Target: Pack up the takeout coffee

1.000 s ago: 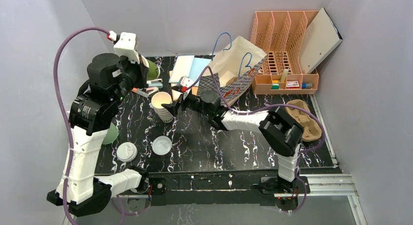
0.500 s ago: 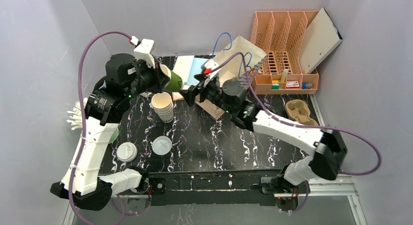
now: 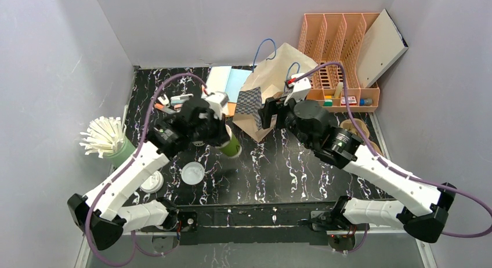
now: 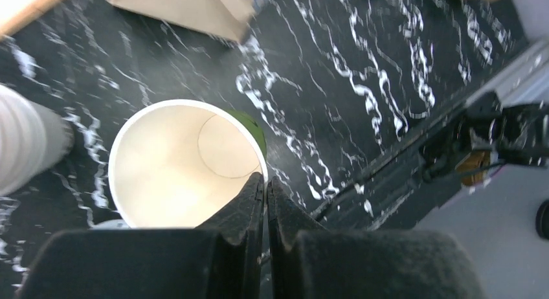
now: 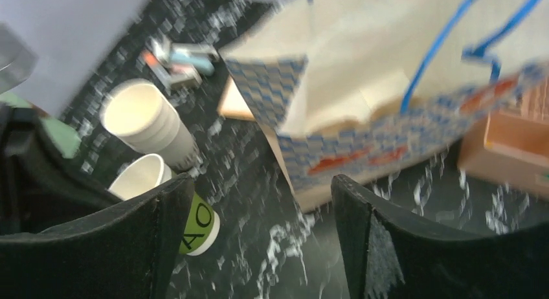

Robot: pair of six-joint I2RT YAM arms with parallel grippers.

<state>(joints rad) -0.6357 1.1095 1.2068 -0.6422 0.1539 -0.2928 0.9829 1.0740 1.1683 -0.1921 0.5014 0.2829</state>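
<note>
Far left: straw holder [image 3: 107,141], with two white lids [image 3: 192,173] on the black marbled table [image 3: 301,169] near its front edge. My left gripper [image 4: 265,180] is clenched on the rim of the takeout coffee [image 3: 232,147], pinching the cup wall. The cup is empty and tilted, hanging over the table just right of the stacked cream cups [image 5: 145,121] and near the paper bag [image 3: 272,76]. My right gripper [image 5: 259,182] is spread wide, gripping nothing, facing the bag up close. Orange organizer [image 3: 339,53] at far right.
</note>
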